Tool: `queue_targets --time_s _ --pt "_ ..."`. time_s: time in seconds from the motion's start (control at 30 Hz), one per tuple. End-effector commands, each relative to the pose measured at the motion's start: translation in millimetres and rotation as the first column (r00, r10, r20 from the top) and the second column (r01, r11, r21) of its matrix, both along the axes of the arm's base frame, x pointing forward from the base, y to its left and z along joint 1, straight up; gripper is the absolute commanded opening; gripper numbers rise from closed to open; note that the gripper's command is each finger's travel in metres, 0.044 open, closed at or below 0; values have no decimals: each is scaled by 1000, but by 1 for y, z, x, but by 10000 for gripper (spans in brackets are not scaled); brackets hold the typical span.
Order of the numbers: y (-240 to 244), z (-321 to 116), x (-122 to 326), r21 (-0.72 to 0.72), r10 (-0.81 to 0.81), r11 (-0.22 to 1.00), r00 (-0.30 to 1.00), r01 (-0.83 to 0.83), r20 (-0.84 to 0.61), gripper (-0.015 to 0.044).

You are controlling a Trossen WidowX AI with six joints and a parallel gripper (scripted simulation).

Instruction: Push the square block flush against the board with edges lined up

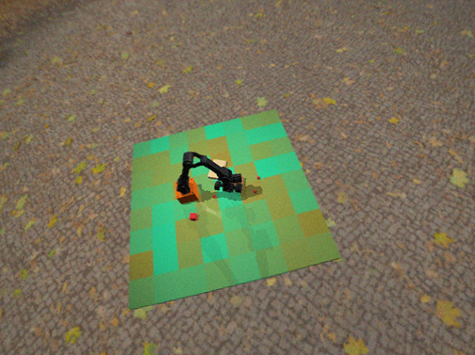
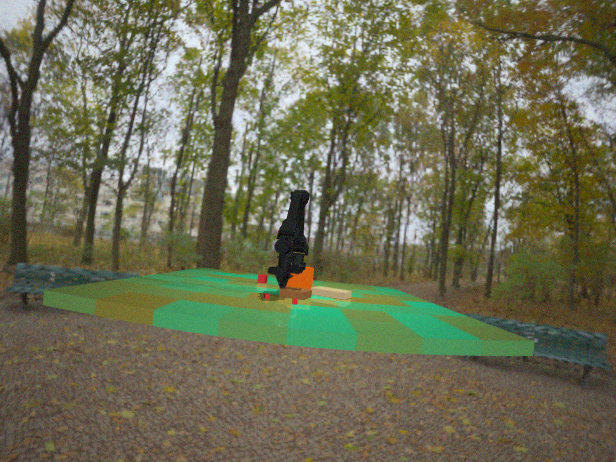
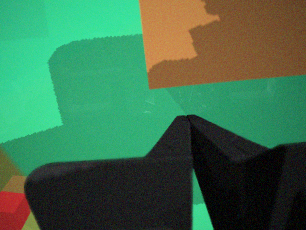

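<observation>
"Two loose parts lay on the green mat [image 1: 291,253] [image 2: 320,320] [image 3: 95,20]," I noted. "I took the brown block [image 1: 242,181] [image 2: 296,294] [image 3: 167,35] as the square one and the pale board [image 1: 220,164] [image 2: 331,293] as its target. The block was flat beneath the far end of my arm, near the board. My arm hid part of the space between them, so I could not confirm a gap."

"State of the claw?" my partner asked.

"My claw [image 1: 231,190] [image 2: 284,287] [image 3: 185,124] was shut, tips together, nothing in it. In the wrist view the tips showed just off one edge of the block; contact could not be read."

"Expected handling?"

"Judged light and stiff, probably wood, hardly fragile. Slip on the mat was unknown. A push off center would likely have spun it, and pressing down might have dragged or tipped it."

"Where to take hold, then?"

"Nowhere: no grasp was called for. My choice was the middle of the side face opposite the board, tips low, slow pressure. The wanted result was one whole side against the board and one edge even with it. Those points remained unproven, as did backing away."
</observation>
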State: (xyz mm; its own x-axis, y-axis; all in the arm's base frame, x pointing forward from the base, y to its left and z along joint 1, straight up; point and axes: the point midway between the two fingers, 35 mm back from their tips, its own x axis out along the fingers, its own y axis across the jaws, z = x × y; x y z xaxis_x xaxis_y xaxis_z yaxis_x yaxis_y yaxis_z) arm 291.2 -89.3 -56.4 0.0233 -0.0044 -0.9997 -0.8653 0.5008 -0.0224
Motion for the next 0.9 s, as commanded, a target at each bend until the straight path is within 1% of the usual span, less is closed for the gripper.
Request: queue_targets --time_s 0.0,0.87 --pt "2 0 2 1 4 1000 1000 -4 2 0" --pt "22 0 15 2 11 1000 1000 -11 3 0"
